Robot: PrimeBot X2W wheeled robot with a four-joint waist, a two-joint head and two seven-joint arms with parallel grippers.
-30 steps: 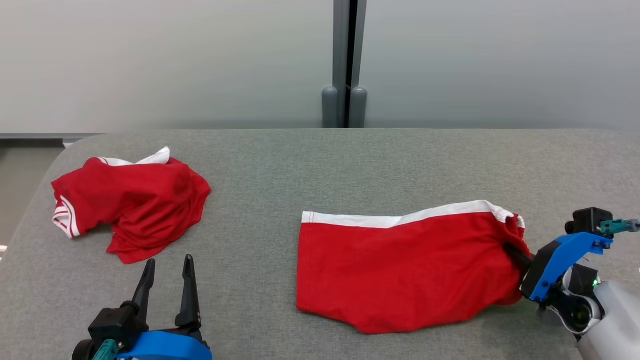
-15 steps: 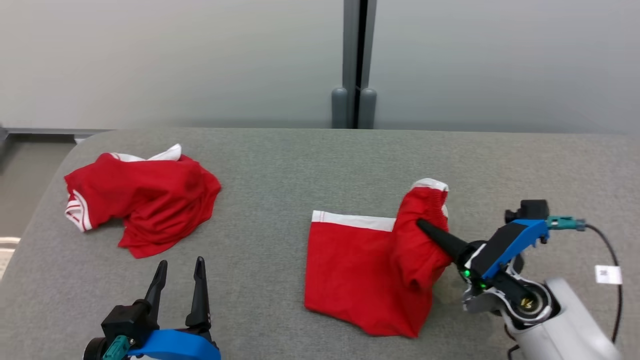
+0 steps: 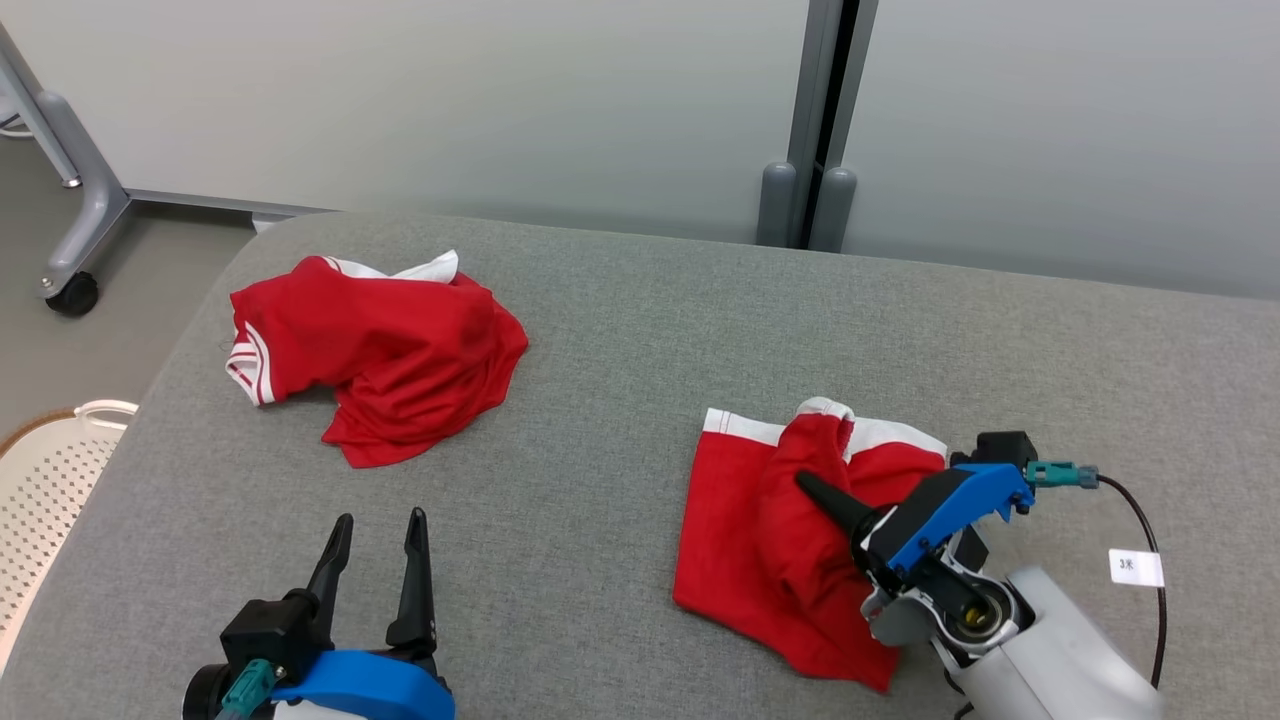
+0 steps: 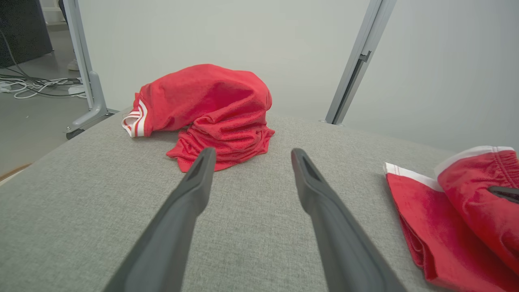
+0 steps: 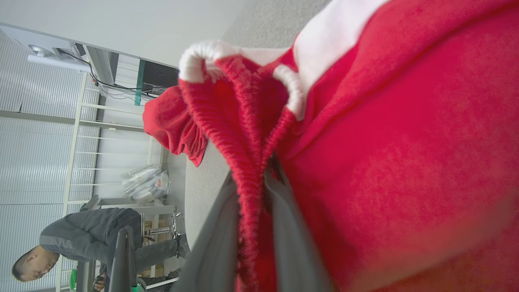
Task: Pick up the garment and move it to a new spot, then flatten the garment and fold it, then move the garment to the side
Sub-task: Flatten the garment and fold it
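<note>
Right hand (image 3: 812, 490) clamped on waistband of red shorts (image 3: 740, 545), edge held up over the rest, likely mid-fold. Left hand (image 3: 380, 525) spread wide, empty, parked over table (image 3: 620, 400).

The garment (image 3: 745, 530) is red with a white side stripe, the table (image 3: 620, 330) plain grey.

Two red garments (image 3: 380, 350) (image 3: 760, 550), two tools (image 3: 377, 535) (image 3: 805, 483), one grey table (image 3: 620, 330), one white basket (image 3: 50, 470), one person (image 5: 81, 239)
</note>
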